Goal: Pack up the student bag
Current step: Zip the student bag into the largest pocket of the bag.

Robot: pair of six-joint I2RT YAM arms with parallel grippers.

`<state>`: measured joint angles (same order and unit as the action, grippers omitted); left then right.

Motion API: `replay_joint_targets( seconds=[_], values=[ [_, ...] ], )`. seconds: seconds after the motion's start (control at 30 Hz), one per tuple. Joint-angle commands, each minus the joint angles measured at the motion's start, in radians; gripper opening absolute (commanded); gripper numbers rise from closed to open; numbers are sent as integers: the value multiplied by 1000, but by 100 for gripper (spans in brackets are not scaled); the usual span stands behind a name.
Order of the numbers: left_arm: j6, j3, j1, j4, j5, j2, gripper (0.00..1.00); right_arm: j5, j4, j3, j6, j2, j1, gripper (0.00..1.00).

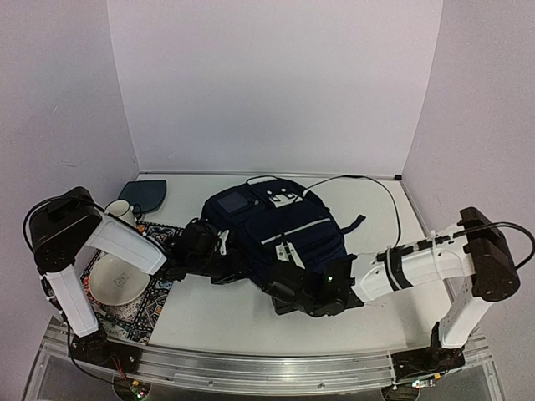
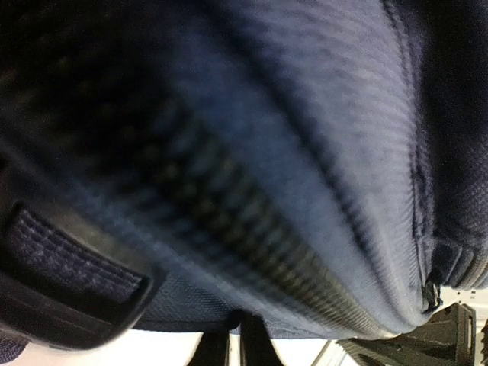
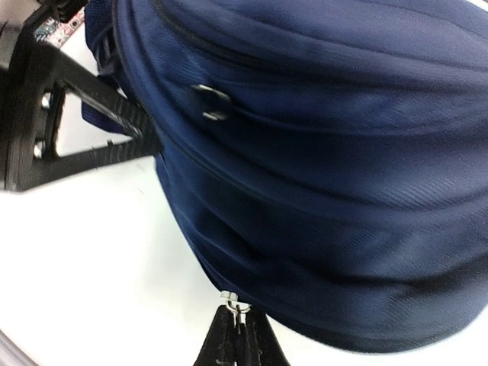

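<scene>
Because packing needs the bag (image 1: 280, 221) opened first, both hands sit low at its near side, not at any loose item. Nearest the arm bases, the right hand (image 3: 233, 324) is clamped on a small metal zip pull (image 3: 232, 303) at the bag's near lower edge, fingers pinched together with no gap. I judge it grips there so the slider can be drawn along its seam.

At the bag's left end the left hand (image 2: 235, 341) is closed too, its tips against the underside of the fabric, probably to pin the bag so it does not slide on the bench (image 1: 251, 330) when the zip is tugged. Whether it has caught cloth I cannot tell. Its own view is blurred and filled with navy weave, and a strap (image 2: 69, 263) is cut off at the corner.

The bag lies flat mid-bench, front pocket up. Left of the bag a bowl (image 1: 115, 280) rests on a patterned mat (image 1: 138, 322), partly under the left arm. A cup (image 1: 123, 210) stands beyond the bowl, and a teal pouch (image 1: 144, 194) lies off the bag's far-left corner. A black cable (image 1: 368, 180) loops past the bag's far right.

From above, both hands read dark on dark cloth, so their fingers cannot be picked out there. The bag's inside is hidden.
</scene>
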<state>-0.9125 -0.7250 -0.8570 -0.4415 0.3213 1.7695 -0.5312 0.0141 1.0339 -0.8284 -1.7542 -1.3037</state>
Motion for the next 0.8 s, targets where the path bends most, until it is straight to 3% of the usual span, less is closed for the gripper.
replay_joint_targets(
  seconds=[0.0, 0.17, 0.43, 0.6, 0.77],
  values=[
    [9, -44, 14, -6, -33, 28, 0, 14, -135, -39, 36, 91, -5, 0],
    [22, -35, 49, -5, -34, 15, 0, -28, -225, -58, 73, 141, -3, 0],
    [81, -29, 193, 22, 15, 2, 0, -58, -341, -153, 122, 298, 18, 0],
    [149, -134, 257, 102, 39, 65, 0, 91, -275, -94, 184, 213, 16, 0],
    [227, -249, 307, 251, 0, 90, 0, 256, -67, -8, 240, 76, 7, 0]
  ],
)
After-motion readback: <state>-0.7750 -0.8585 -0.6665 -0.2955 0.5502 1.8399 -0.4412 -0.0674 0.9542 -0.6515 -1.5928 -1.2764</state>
